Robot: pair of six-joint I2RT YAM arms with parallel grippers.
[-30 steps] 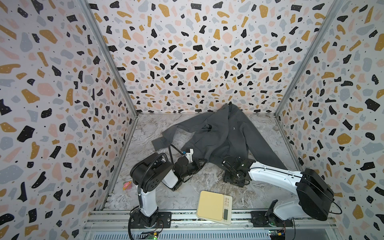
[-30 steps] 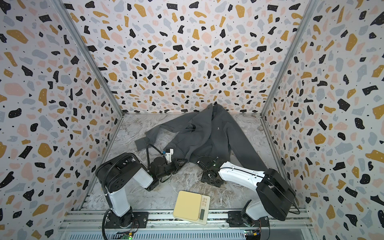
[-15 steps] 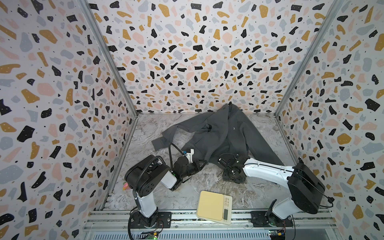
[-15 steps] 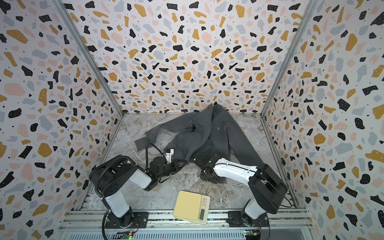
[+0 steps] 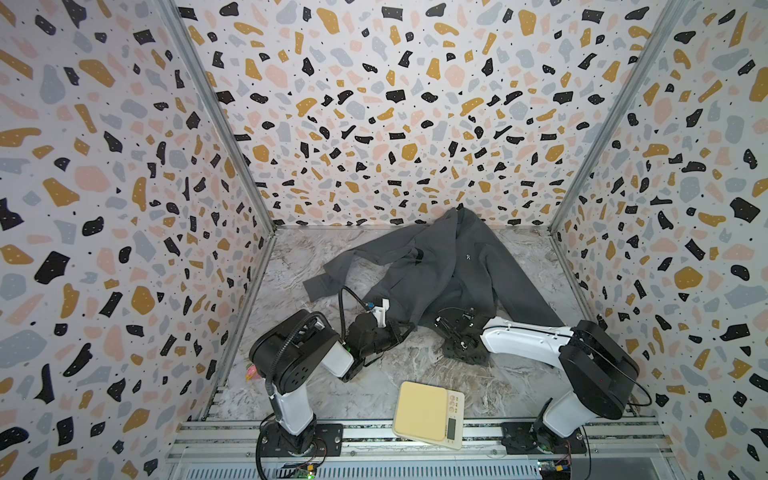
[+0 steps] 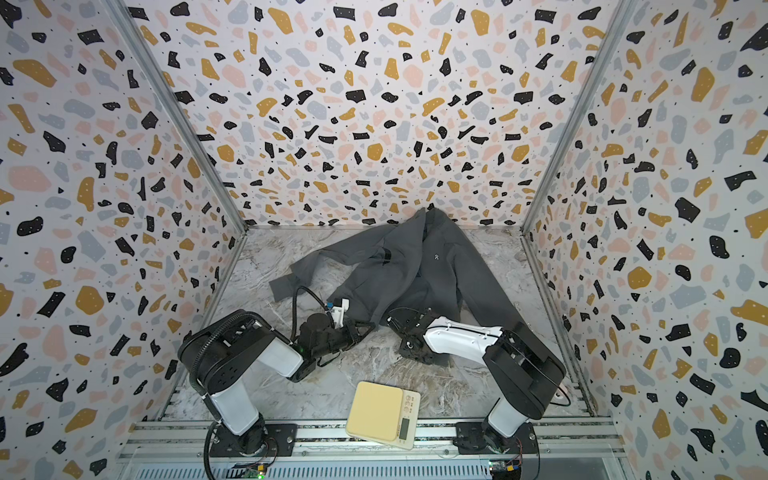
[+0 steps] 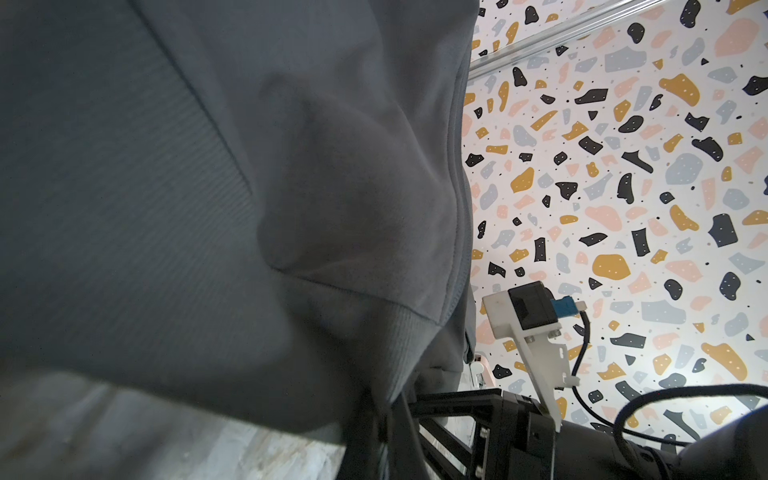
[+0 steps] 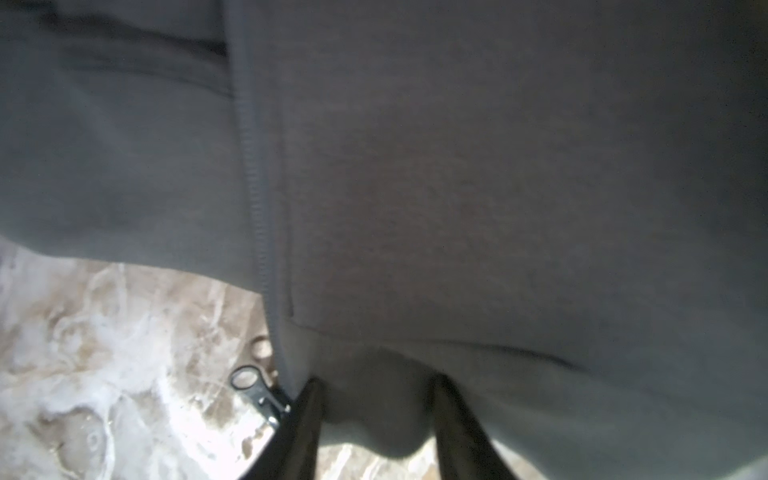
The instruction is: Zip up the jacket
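Right jaws: stood part-way open, the two dark fingers (image 8: 309, 415) astride a loose fold of hem, not visibly clamped on it.
Left jaws: were shut on the same hem, with cloth draped over the fingers (image 7: 401, 432).
Slider: a small dark metal zip slider with a ring pull (image 8: 255, 392) lay just beside one right finger, at the foot of the zip teeth (image 8: 257, 187).
Task's thing: the dark charcoal-grey fabric jacket (image 5: 449, 270) was spread beyond both jaws, its collar farthest from them.
Step, as judged: securing the zip's bottom end. The bite should land close beside the slider, not on the pull, with the hem kept taut between both jaws so the teeth lie straight.
Edges: the hem edge hung free over the marbled grey bench (image 5: 374, 374).
Open room: bare bench lay between the jaws and the arm bases. A cream square kitchen scale (image 5: 428, 409) sat nearer the arm bases than the right jaws, apart. The run toward the collar crossed creased cloth.
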